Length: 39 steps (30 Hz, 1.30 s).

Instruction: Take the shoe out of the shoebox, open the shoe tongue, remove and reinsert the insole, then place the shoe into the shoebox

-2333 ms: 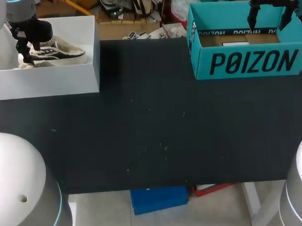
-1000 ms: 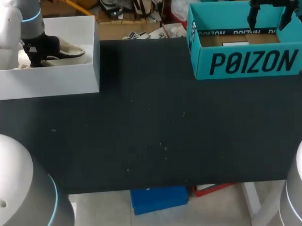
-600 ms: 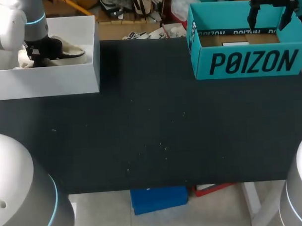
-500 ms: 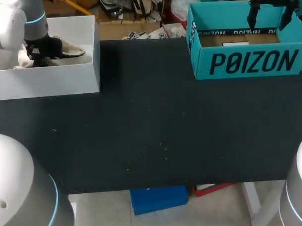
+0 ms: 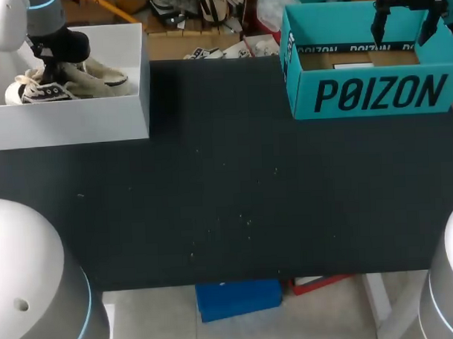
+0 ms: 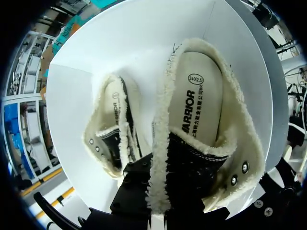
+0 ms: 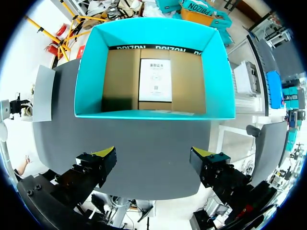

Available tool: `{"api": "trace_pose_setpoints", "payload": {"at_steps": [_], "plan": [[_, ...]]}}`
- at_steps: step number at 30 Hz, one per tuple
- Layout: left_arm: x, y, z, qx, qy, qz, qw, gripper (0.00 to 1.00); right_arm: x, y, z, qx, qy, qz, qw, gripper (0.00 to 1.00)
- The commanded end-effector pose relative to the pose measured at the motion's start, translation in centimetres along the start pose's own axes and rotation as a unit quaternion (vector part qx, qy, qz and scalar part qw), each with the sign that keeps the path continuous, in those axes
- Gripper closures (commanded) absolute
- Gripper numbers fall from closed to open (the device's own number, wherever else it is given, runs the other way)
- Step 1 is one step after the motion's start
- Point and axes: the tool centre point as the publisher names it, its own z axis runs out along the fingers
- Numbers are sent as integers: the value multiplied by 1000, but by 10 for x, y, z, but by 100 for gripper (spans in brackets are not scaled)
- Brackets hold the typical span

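Note:
Two cream, fleece-lined shoes with black sides lie in the white shoebox (image 5: 98, 118) at the table's far left. My left gripper (image 5: 50, 65) is down inside this box. In the left wrist view it (image 6: 158, 203) is shut on the fleece collar of the nearer shoe (image 6: 201, 110), whose printed insole (image 6: 199, 103) shows inside. The second shoe (image 6: 112, 134) lies beside it on the box floor. The fingertips are hidden under the fleece. In the head view the gripped shoe (image 5: 41, 90) sits tilted under the gripper. My right gripper (image 7: 156, 153) hangs open above the near side of the teal box (image 7: 91, 72).
The teal box (image 5: 373, 94) stands at the far right, holding only a paper sheet (image 7: 155, 79) on its cardboard floor. Black tabletop (image 5: 227, 192) spreads between the two boxes and toward the front edge.
My left gripper has shut on the shoe's collar and risen a little, pulling the shoe up and tilting it. The right arm has stayed still.

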Motion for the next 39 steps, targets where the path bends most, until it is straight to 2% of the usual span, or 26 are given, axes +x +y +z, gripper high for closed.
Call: {"api": "trace_pose_setpoints", "payload": {"at_steps": [1,10,17,25,28,33,39], "plan": [[0,1,-32,-3,-2,-3,1000,100,0,0,0,0,0,0,1000,0],[-3,-5,-95,7,-31,-22,999,100,0,0,0,0,0,0,1000,0],[18,-40,-148,21,-52,-28,998,100,0,0,0,0,0,0,1000,0],[65,-107,-209,31,-67,-1,997,100,0,0,0,0,0,0,1000,0],[86,-137,-225,34,-71,11,997,100,0,0,0,0,0,0,1000,0],[119,-190,-231,37,-64,35,997,100,0,0,0,0,0,0,1000,0],[150,-254,-222,43,-47,51,997,100,0,0,0,0,0,0,1000,0]]}}
